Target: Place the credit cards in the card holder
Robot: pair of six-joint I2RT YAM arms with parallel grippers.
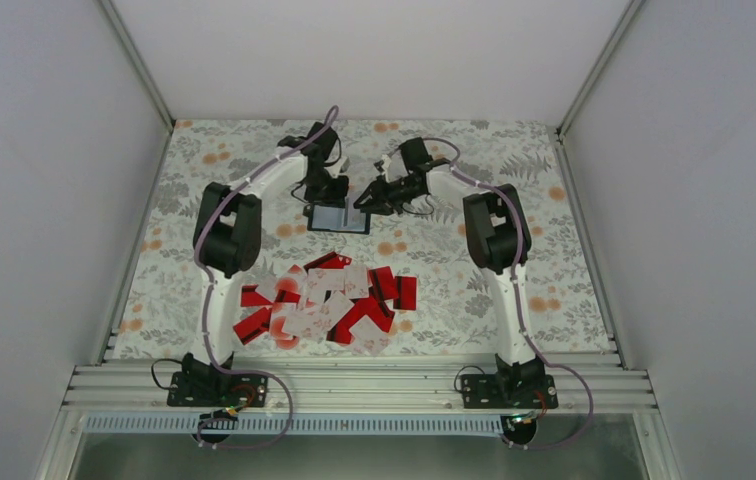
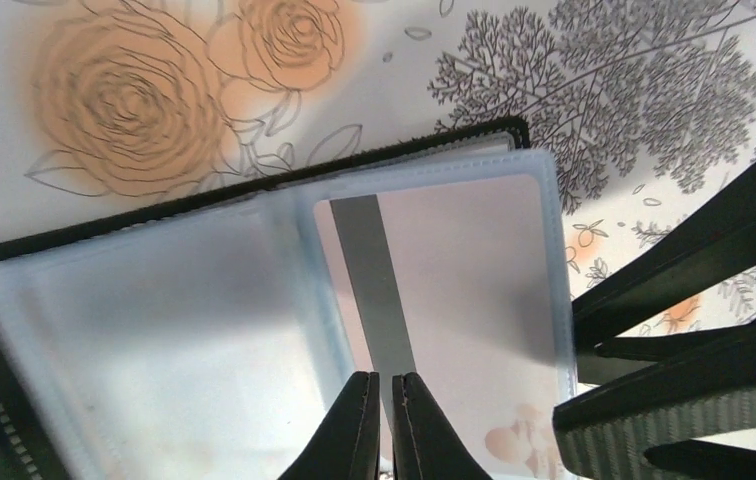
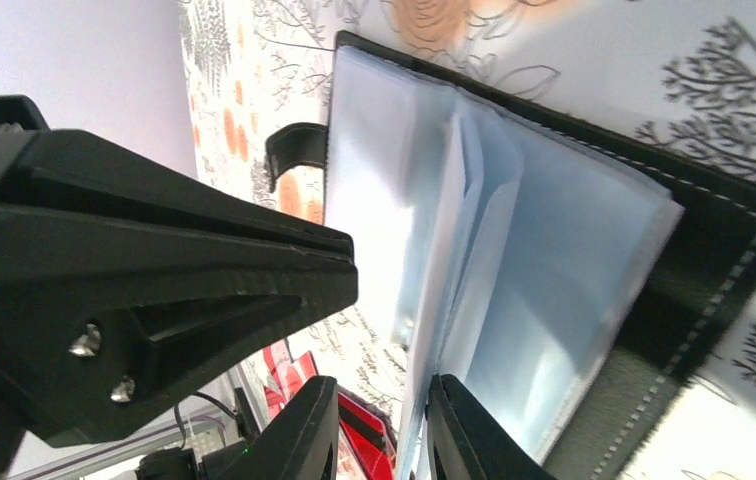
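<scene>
The card holder [image 1: 337, 218] lies open on the table at the back, its pale blue-grey sleeves up. In the left wrist view a pale pink card with a grey stripe [image 2: 454, 280] sits inside the right sleeve of the holder [image 2: 154, 330]. My left gripper [image 2: 382, 390] is shut, its tips at the card's near edge. My right gripper [image 3: 384, 430] is open, and the edges of the holder's [image 3: 574, 290] lifted sleeves lie against its right finger [image 3: 464, 430]. In the top view both grippers, left [image 1: 326, 190] and right [image 1: 369, 200], hang over the holder. The other credit cards [image 1: 324, 305] lie in a pile nearer the arm bases.
The pile of red and white cards spreads across the table's middle front. The two grippers are close together; the right one shows in the left wrist view [image 2: 694, 330]. White walls enclose the flowered table [image 1: 514, 180] on three sides.
</scene>
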